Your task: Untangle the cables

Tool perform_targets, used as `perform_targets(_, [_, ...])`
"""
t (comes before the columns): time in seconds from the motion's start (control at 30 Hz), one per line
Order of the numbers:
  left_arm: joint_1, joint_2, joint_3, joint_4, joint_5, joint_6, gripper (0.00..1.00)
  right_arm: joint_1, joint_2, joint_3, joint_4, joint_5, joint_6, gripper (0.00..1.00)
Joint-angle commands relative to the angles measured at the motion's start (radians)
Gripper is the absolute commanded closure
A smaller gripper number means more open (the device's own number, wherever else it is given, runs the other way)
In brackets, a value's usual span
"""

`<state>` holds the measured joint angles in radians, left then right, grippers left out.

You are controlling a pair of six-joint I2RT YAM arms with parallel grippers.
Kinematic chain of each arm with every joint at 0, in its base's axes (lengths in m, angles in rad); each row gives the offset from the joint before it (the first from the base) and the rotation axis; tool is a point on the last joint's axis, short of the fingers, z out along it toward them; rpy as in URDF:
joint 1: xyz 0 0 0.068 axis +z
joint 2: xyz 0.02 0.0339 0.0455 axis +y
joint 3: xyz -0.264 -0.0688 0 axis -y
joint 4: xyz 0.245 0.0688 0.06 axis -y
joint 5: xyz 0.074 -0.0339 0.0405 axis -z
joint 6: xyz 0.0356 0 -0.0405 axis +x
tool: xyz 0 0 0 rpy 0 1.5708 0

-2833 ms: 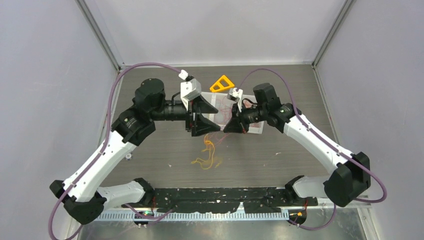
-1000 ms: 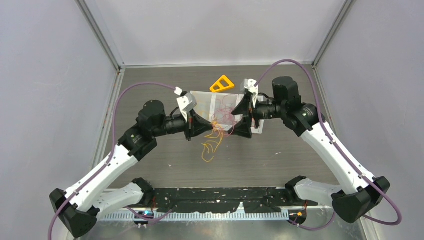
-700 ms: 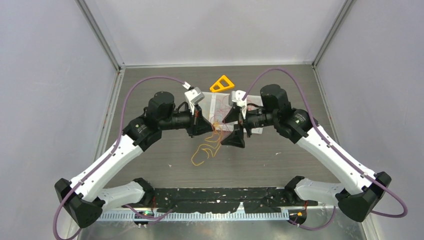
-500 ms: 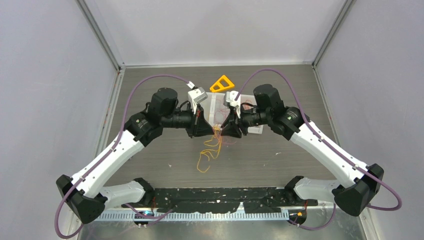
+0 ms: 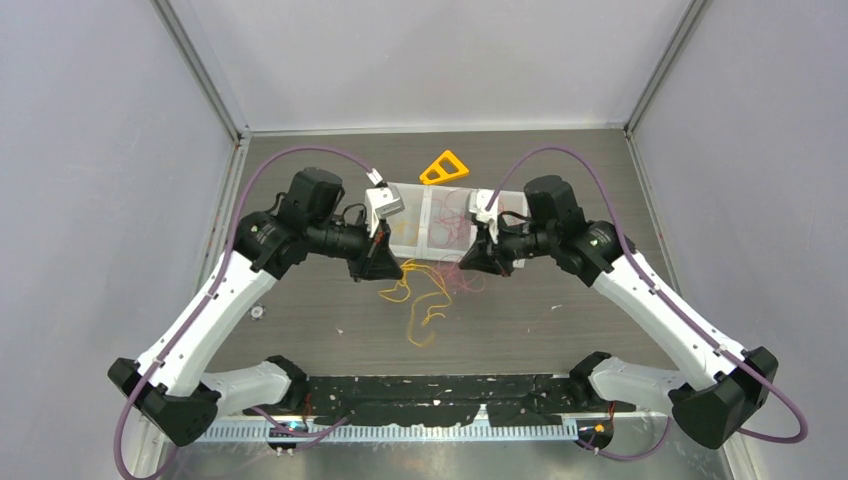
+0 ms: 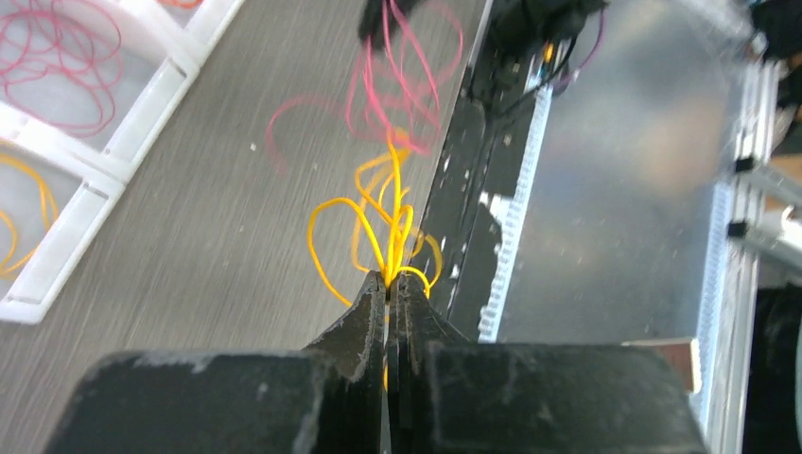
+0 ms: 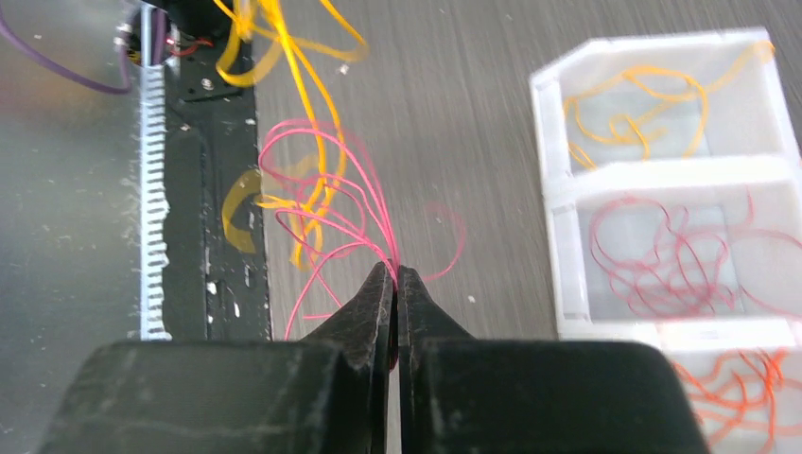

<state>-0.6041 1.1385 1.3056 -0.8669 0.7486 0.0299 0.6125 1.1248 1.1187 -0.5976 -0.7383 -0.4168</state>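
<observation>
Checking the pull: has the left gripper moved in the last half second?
Yes: left gripper, shut on yellow cables, went a little left, staying near the white tray's left end.

— What are you failing to make out?

— My left fingers [image 6: 364, 322] are hiding the ends of the yellow cables [image 6: 392, 227] pinched between them, and my right fingers [image 7: 374, 303] are swallowing the ends of the red cables [image 7: 374, 222].

— And further off?

— In the left wrist view the red loops are smearing into pink blur. In the right wrist view the yellow strands are blurring and running off the top, while the tray [image 7: 662, 173] is running off the right and bottom edges. From above, the strands over the bench [image 5: 560, 310] are looking too thin to tell which is crossing which.
</observation>
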Motion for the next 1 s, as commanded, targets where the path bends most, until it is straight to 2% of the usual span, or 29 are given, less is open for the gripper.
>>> perform_targets(0.0, [0.012,0.023,0.068,-0.31,-0.026,0.259,1.0,-0.085,-0.051,-0.009,-0.072,-0.021,-0.069,0.95])
perform_targets(0.1, [0.017,0.029,0.053,-0.379,-0.051,0.322,1.0,-0.127,-0.062,-0.021,-0.104,-0.044,-0.091,0.95])
perform_targets(0.3, [0.04,0.013,0.05,-0.32,-0.007,0.273,1.0,-0.129,-0.057,-0.043,-0.112,-0.038,-0.113,0.95])
perform_targets(0.57, [0.333,-0.063,0.122,-0.169,0.227,0.194,1.0,-0.224,-0.033,-0.165,-0.267,0.059,-0.323,0.95])
perform_targets(0.77, [0.413,-0.099,0.121,0.028,0.314,-0.069,1.0,-0.248,0.004,-0.251,-0.309,0.137,-0.466,0.95])
perform_targets(0.97, [0.474,-0.135,0.047,0.274,0.365,-0.33,1.0,-0.251,0.009,-0.326,-0.295,0.177,-0.528,0.95])
